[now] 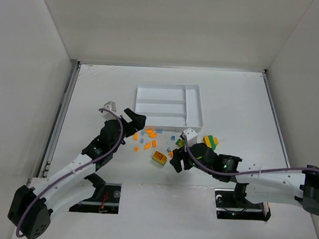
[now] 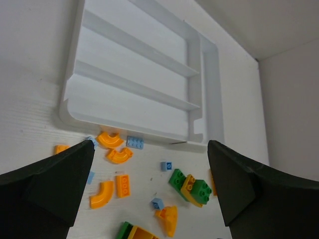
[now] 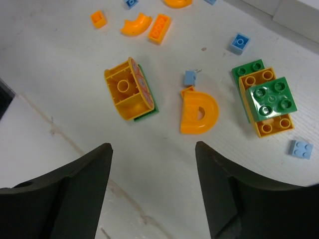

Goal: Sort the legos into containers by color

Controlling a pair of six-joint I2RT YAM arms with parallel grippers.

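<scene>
Around the table's [image 1: 246, 102] middle, hovering with left gripper [image 2: 149, 149] and right gripper [image 3: 153, 149] spread, empty; could pinch two colours among crowded legos [image 3: 199, 114] or flick one away.

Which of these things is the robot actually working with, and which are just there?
Job: legos, tray.
Just there: table, walls, purple cables.
</scene>
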